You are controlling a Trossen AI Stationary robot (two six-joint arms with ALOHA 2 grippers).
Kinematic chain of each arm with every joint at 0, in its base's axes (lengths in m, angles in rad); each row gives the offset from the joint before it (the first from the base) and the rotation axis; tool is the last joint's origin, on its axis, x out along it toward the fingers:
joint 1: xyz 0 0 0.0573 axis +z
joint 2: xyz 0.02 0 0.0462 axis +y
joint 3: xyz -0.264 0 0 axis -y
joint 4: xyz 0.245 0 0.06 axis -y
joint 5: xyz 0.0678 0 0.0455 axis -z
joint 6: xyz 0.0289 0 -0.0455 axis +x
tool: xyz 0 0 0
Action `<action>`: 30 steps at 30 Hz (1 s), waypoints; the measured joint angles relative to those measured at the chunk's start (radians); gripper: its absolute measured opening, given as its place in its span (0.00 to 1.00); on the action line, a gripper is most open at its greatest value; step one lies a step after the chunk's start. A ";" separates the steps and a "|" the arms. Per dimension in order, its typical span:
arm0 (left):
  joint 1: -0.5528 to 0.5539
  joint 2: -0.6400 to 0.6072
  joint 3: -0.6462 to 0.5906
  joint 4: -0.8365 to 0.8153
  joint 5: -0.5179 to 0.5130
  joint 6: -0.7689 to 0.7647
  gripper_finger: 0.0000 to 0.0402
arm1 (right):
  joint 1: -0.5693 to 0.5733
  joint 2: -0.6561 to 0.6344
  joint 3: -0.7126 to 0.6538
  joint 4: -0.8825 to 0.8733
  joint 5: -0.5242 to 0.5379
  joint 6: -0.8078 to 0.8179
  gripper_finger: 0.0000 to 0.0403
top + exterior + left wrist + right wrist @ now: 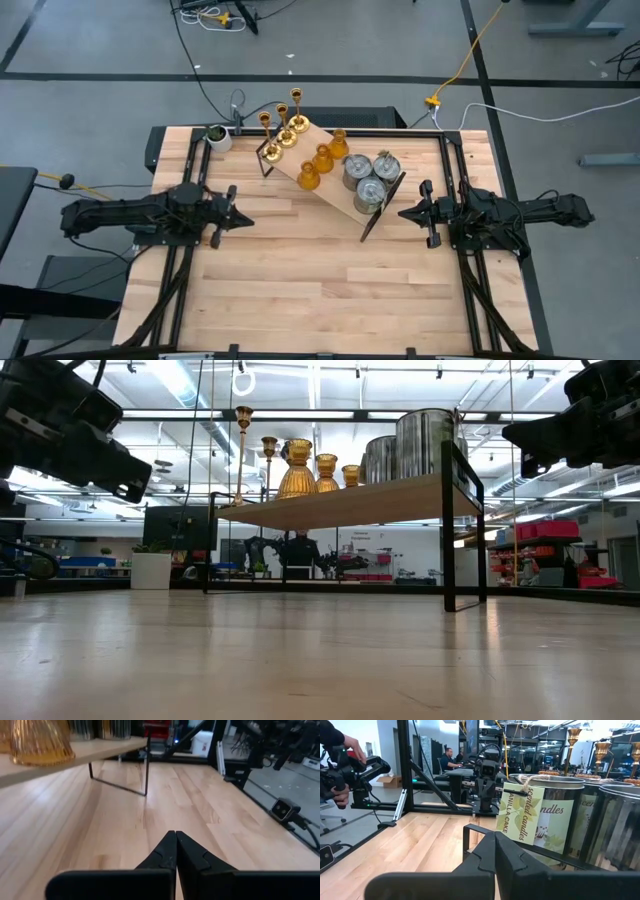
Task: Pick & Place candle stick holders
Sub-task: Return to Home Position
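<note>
All nine candle stick holders (322, 160) sit on the little shelf (335, 188), which runs diagonally between the arms: brass sticks (285, 130) at the far-left end, silver cylinders (370, 180) nearest the right gripper (412, 212). That one and the left gripper (238, 213) are pinched shut, empty, and clear of it.

The near half of the table (320, 290) lay bare, and a wide lane ran between the left gripper (243, 220) and the right gripper (405, 212), both with fingers pressed together. Across the far half the shelf (332, 197) stood slantwise, its top crowded by the brass sticks (285, 125), amber holders (322, 160) and silver cylinders (368, 180), though room lay open under its board between the black legs (447, 530). A white pot (218, 138) blocked the far left corner, and the shelf's right end stood just beside the right gripper.
</note>
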 joint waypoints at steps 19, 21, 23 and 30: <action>0.000 -0.036 -0.004 0.000 0.019 0.001 0.01 | 0.000 0.000 0.000 0.000 0.000 0.000 0.01; 0.000 -0.049 -0.004 -0.001 0.014 0.001 0.02 | 0.000 0.000 0.000 0.000 0.000 0.000 0.01; 0.000 -0.061 -0.004 -0.002 0.006 0.002 0.02 | 0.000 0.000 0.000 0.000 0.000 0.000 0.01; 0.000 -0.108 -0.005 -0.004 0.004 -0.007 0.01 | 0.000 0.000 0.000 0.000 0.000 0.000 0.01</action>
